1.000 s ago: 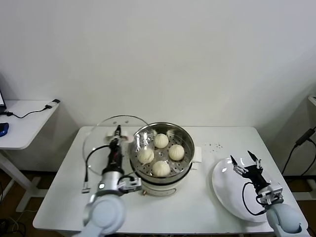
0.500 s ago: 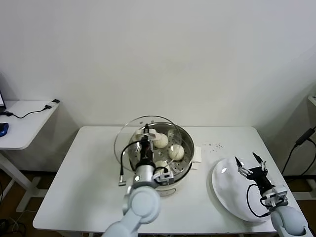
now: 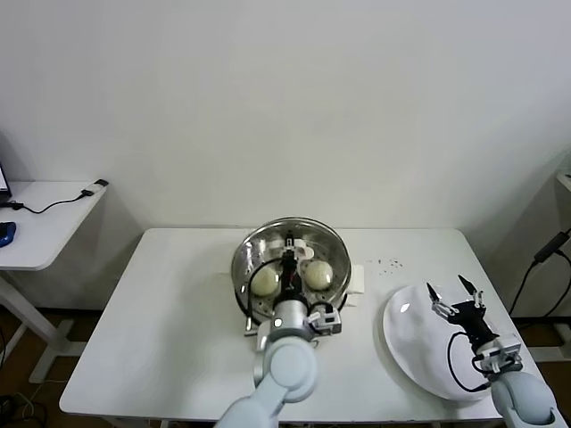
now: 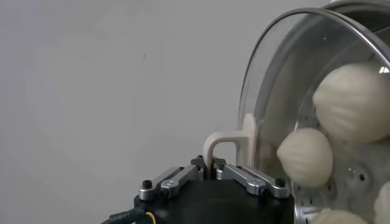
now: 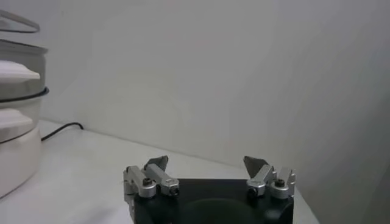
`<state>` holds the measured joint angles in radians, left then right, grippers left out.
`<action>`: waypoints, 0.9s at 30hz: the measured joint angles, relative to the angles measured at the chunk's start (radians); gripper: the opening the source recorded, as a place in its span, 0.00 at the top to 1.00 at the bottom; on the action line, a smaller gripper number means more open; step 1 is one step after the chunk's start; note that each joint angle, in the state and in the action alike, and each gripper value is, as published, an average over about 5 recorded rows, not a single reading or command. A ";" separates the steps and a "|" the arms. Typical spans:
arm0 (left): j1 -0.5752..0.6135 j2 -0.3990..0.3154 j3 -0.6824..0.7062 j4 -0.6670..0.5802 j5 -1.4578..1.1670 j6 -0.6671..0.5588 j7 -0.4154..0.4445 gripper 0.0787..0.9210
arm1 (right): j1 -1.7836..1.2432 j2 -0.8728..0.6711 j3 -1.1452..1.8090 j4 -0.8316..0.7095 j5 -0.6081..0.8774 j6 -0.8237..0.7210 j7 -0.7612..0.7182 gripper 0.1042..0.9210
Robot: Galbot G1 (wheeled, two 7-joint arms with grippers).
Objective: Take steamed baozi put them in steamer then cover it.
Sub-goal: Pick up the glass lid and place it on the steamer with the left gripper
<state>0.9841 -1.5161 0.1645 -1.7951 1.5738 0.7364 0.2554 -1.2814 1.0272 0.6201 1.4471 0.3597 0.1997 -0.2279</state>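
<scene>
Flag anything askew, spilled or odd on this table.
Nothing is spilled or damaged. The lid is over the steamer, its handle pinched by the left claw. A few dark specks dot the table behind the bare plate.

Bright, even indoor light; soft shadows; faint glare on the round clear glass lid (image 3: pixel 290 259); wrist views slightly soft.

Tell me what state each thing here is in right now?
Buns: inside the steamer, under the lid.
Steamer: lid over it.
Lid: held by its handle over the steamer.
Left claw: shut on the lid handle.
Right claw: open, empty, above the plate.
Plate: bare.
</scene>
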 measured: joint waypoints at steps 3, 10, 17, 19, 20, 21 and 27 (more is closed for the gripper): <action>-0.003 -0.007 0.004 0.012 0.003 0.000 0.001 0.92 | 0.000 0.002 0.001 -0.004 -0.002 0.002 -0.001 0.12; -0.014 -0.014 0.013 0.031 0.014 0.000 0.005 0.92 | 0.000 0.005 0.004 -0.010 -0.005 0.006 -0.006 0.12; -0.017 -0.012 0.012 0.048 0.033 0.000 0.014 0.92 | 0.000 0.006 0.008 -0.015 -0.005 0.010 -0.011 0.12; -0.019 -0.011 0.011 0.052 0.037 0.000 0.017 0.92 | 0.000 0.007 0.008 -0.016 -0.005 0.010 -0.012 0.12; -0.020 -0.011 0.011 0.054 0.038 0.000 0.017 0.92 | 0.000 0.008 0.008 -0.016 -0.005 0.011 -0.012 0.12; -0.021 -0.011 0.011 0.055 0.039 0.000 0.018 0.92 | 0.000 0.008 0.008 -0.017 -0.005 0.011 -0.012 0.12; -0.021 -0.013 0.008 0.062 0.046 0.000 0.022 0.92 | 0.000 0.010 0.010 -0.021 -0.005 0.013 -0.015 0.12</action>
<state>0.9631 -1.5295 0.1726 -1.7331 1.6202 0.7360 0.2773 -1.2816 1.0372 0.6306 1.4260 0.3542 0.2126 -0.2426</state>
